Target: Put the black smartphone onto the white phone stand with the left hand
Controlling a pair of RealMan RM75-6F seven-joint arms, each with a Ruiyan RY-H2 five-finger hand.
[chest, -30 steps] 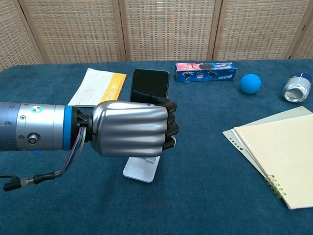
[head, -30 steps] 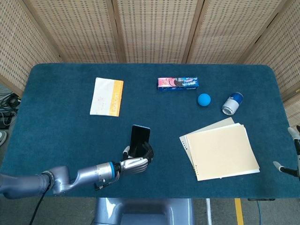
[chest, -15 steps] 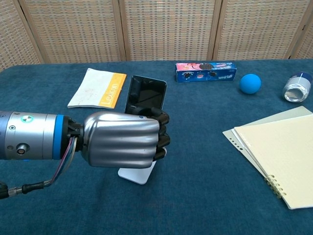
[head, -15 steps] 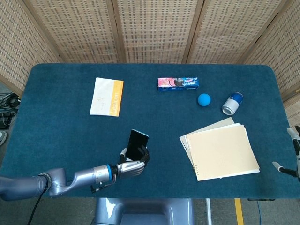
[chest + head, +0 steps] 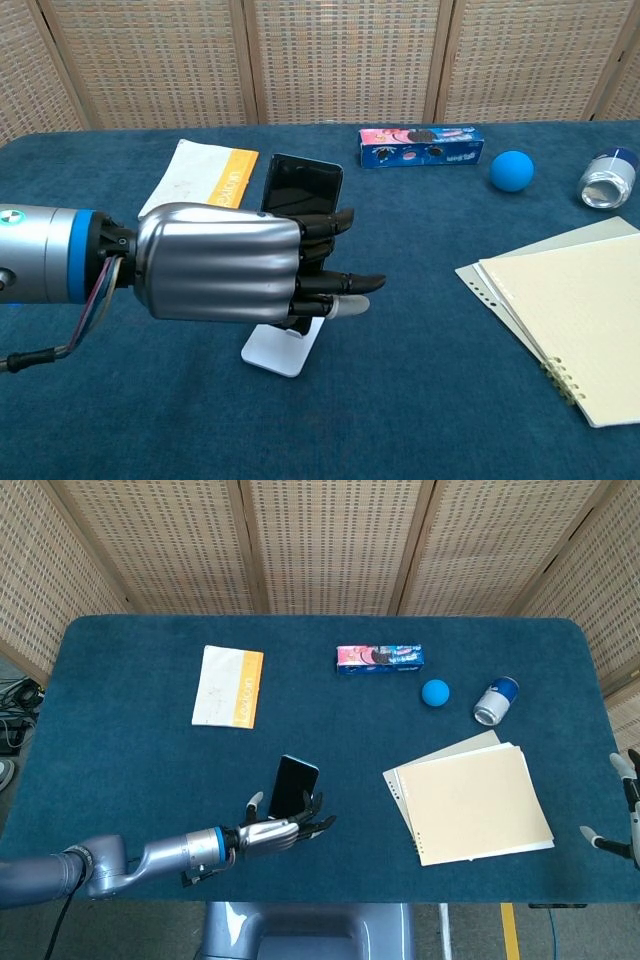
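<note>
Blue felt table: phone point(image 5: 294, 786) stands propped on the stand point(image 5: 282, 348), long axis up, at my left hand's point(image 5: 268, 832) twelve o'clock; fingers point(image 5: 345, 282) spread, grasping nothing, I judge.

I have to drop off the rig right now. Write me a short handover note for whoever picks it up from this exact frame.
Left hand: open, fingers spread, right beside the phone, not gripping it.
Right hand: only a sliver shows at the table's right edge; state unclear.
Black smartphone: leaning upright on the white phone stand near the front edge of the table.
Done: the phone looks placed on the stand.
Left: draw the left hand back without knocking the phone, then check it stays put.
</note>
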